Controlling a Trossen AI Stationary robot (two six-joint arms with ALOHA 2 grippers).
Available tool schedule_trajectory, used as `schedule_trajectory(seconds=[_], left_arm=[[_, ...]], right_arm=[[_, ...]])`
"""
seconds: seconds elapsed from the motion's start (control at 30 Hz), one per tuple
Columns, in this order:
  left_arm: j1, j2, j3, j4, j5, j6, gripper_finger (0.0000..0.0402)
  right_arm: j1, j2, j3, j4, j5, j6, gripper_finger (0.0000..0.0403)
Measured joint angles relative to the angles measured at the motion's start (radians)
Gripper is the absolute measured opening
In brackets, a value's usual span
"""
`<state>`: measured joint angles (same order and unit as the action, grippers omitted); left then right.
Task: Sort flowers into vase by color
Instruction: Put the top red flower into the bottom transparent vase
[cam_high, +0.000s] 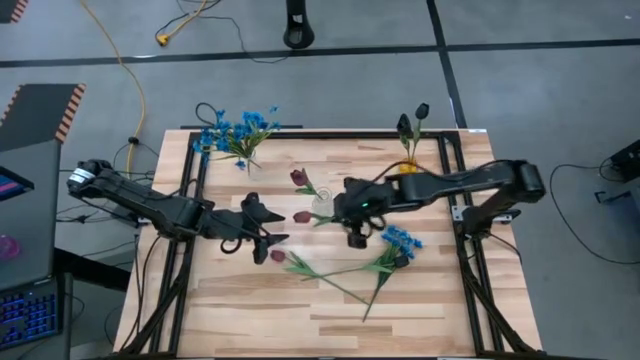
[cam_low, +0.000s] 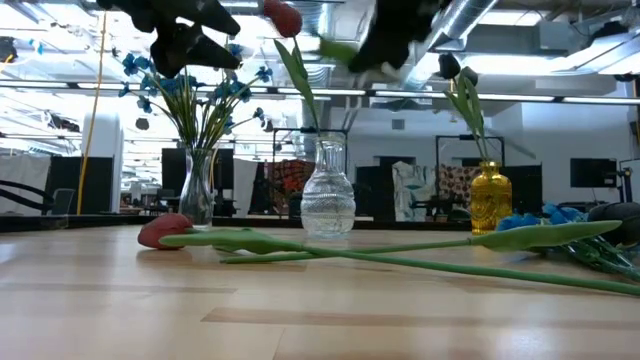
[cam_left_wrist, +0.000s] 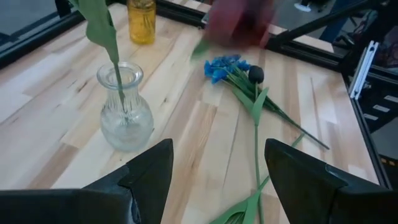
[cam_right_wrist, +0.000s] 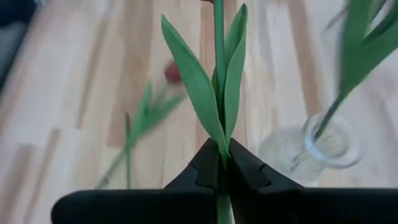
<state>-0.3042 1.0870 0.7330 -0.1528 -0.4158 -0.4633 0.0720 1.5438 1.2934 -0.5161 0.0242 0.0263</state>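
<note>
I took the clear glass vase (cam_high: 322, 204) near the middle of the wooden table (cam_high: 250, 300) as my landmark. One red flower (cam_high: 299, 178) already stood in it. My right gripper (cam_right_wrist: 221, 163) hung just beside that vase, on its right in the high view, and its fingers were pressed together on the green stem (cam_right_wrist: 219, 62) of a flower, leaves fanning out above the tips. The bloom at its far end, a red bud (cam_high: 303, 216), showed just left of the vase from above. My left gripper (cam_left_wrist: 217, 180) waited further to the left of the vase, fingers spread wide with nothing between them.

Another red flower (cam_high: 278, 256) lay flat on the boards in front of the vase, its long stem running toward a blue flower cluster (cam_high: 402, 240) lying to the vase's right. Beside that cluster, in the left wrist view, lay a near-black bud (cam_left_wrist: 255, 74). Beyond the vase to its left stood a vase of blue flowers (cam_high: 236, 130); beyond it to the right, a yellow vase (cam_high: 408, 168) held dark buds (cam_high: 412, 120).
</note>
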Motion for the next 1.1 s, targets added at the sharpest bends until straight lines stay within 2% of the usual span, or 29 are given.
schedule_trajectory(seconds=[0.17,0.33,0.53,0.63,0.73,1.1], left_arm=[[0.0,-0.008,0.0,0.0,-0.009,0.001,0.0242],[0.0,-0.008,0.0,0.0,-0.01,0.001,0.0242],[0.0,-0.008,0.0,0.0,-0.017,0.001,0.0242],[0.0,-0.008,0.0,0.001,-0.023,0.001,0.0242],[0.0,-0.008,0.0,0.001,-0.027,0.001,0.0242],[0.0,-0.008,0.001,0.004,-0.049,0.001,0.0242]], right_arm=[[0.024,-0.134,-0.032,0.138,0.0,-0.017,0.004],[0.035,-0.288,-0.207,0.445,0.0,-0.095,0.004],[0.004,-0.417,-0.52,1.139,0.001,-0.178,0.004],[-0.025,-0.406,-0.634,1.429,0.001,-0.192,0.0039],[-0.056,-0.367,-0.687,1.602,0.001,-0.193,0.0039],[-0.136,-0.133,-0.665,1.851,0.001,-0.192,0.0039]])
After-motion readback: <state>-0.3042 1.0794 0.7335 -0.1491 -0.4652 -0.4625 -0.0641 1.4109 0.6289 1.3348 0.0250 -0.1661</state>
